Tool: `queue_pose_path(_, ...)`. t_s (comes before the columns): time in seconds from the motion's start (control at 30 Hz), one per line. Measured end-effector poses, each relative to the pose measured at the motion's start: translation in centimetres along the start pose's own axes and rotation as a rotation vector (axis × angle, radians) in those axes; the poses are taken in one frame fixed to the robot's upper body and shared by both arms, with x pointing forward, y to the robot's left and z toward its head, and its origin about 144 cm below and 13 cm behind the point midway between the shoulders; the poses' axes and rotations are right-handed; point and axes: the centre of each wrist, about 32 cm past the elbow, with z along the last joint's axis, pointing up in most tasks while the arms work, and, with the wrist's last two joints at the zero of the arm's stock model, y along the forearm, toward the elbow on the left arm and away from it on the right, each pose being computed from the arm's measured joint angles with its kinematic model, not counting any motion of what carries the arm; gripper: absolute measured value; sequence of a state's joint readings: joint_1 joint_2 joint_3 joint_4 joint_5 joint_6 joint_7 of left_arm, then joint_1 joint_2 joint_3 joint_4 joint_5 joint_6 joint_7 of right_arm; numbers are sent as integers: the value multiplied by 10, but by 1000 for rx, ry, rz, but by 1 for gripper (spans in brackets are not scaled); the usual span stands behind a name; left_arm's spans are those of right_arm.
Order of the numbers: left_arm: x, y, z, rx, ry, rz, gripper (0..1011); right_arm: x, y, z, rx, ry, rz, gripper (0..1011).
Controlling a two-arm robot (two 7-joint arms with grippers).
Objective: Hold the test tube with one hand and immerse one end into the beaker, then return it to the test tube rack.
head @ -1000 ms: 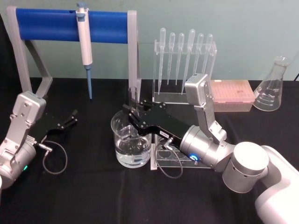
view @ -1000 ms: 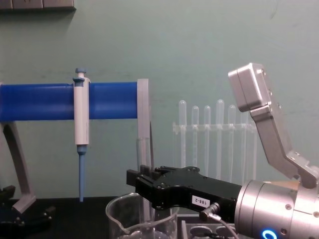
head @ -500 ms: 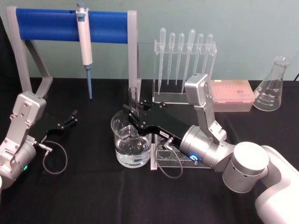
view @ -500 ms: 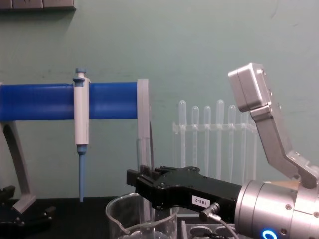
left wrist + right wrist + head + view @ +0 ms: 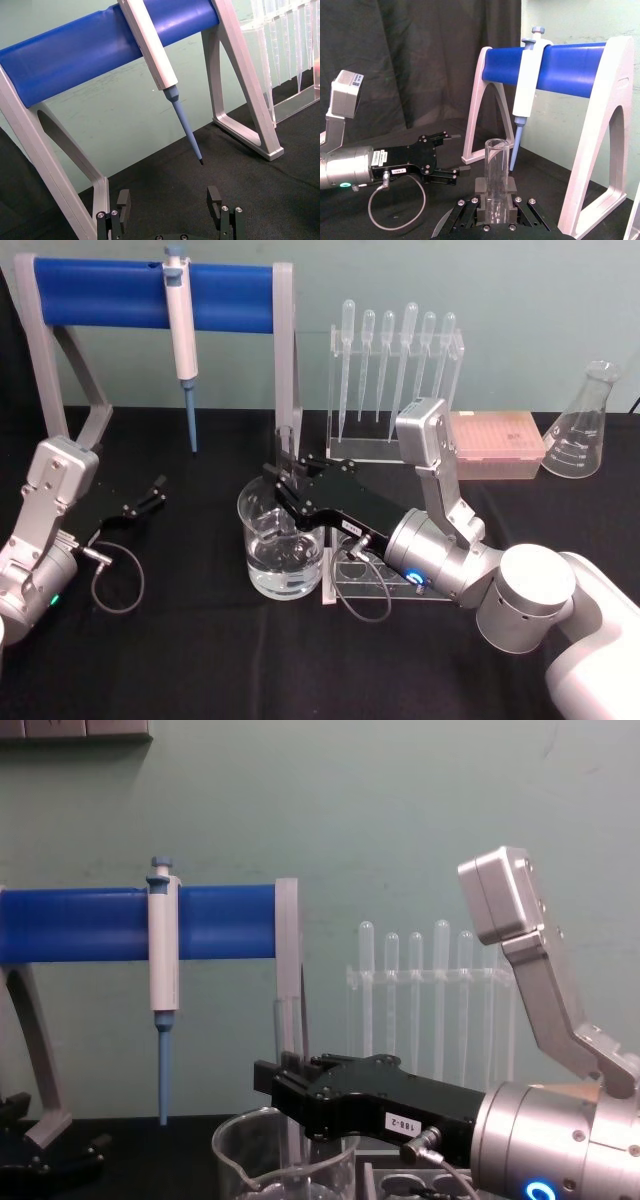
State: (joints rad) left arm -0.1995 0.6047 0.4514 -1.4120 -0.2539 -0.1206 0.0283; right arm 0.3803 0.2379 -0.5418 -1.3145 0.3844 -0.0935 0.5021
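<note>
Grips test tube (image 5: 496, 170) upright in right claw (image 5: 288, 481), jaws closed on glass; holds lower end inside beaker (image 5: 283, 575) directly below claw. Rests left claw (image 5: 153, 490) on counter (image 5: 200, 640), jaws apart, empty.

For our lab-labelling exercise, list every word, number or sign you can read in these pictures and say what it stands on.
"188-2": white label on the right tool, which grips the test tube.
White sticker on the left tool: too blurred to read.
Graduation marks on the conical flask: too small to read.
</note>
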Motion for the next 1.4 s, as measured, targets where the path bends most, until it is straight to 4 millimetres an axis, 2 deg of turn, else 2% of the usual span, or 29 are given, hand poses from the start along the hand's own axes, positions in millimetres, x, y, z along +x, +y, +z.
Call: queue_pose_path(1.4,0,0,0,0,0,0,1000,0,0,0,0,0,0,225)
